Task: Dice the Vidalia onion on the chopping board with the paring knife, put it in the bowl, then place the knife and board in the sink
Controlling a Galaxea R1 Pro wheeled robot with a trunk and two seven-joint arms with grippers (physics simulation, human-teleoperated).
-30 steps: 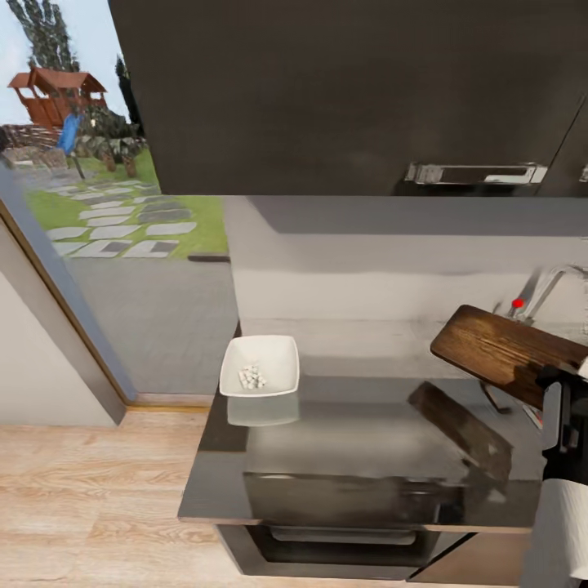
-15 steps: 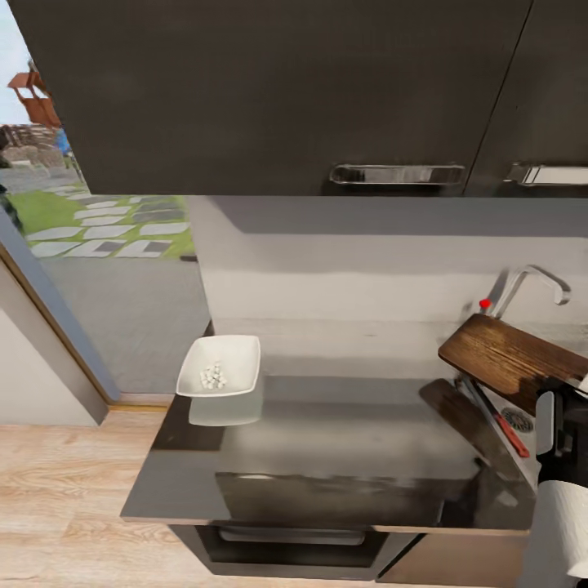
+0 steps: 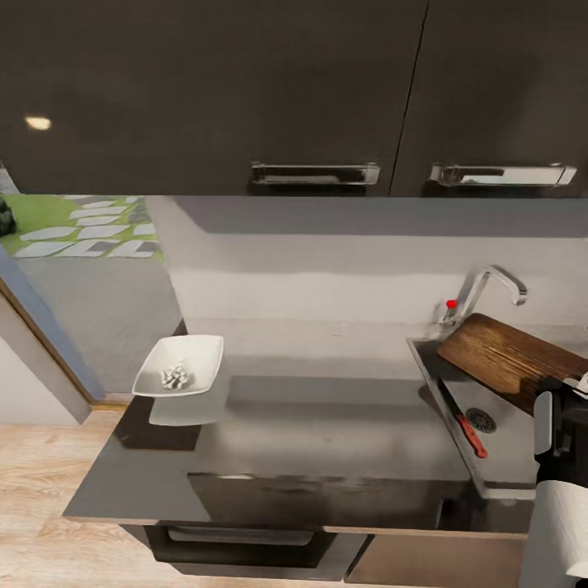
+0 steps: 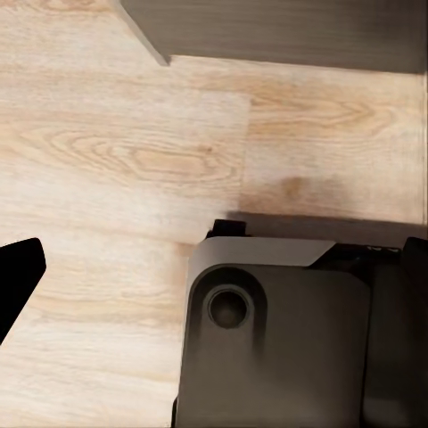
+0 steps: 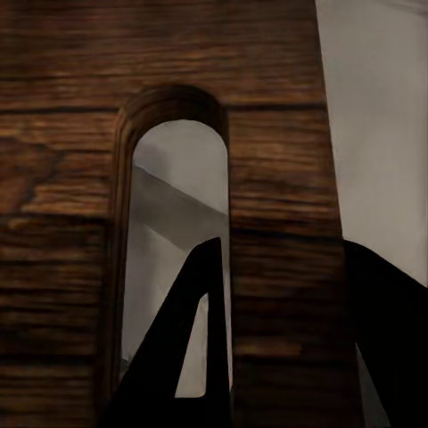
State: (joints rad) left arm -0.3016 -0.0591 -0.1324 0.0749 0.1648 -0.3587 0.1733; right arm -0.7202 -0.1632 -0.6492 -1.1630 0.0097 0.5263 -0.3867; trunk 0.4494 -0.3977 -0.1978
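The right claw [image 3: 563, 400] is gripping the chopping board [image 3: 510, 358] shut by its handle above the sink [image 3: 490, 445] at four o'clock, needing lowering beside the paring knife [image 3: 462, 420].

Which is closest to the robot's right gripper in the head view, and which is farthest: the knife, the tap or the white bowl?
From the right gripper, which is holding the board:
1. Knife: nearest, lying in the sink beside the drain.
2. Tap: next, at the back of the sink against the wall.
3. Bowl: farthest, at the countertop's far left end.
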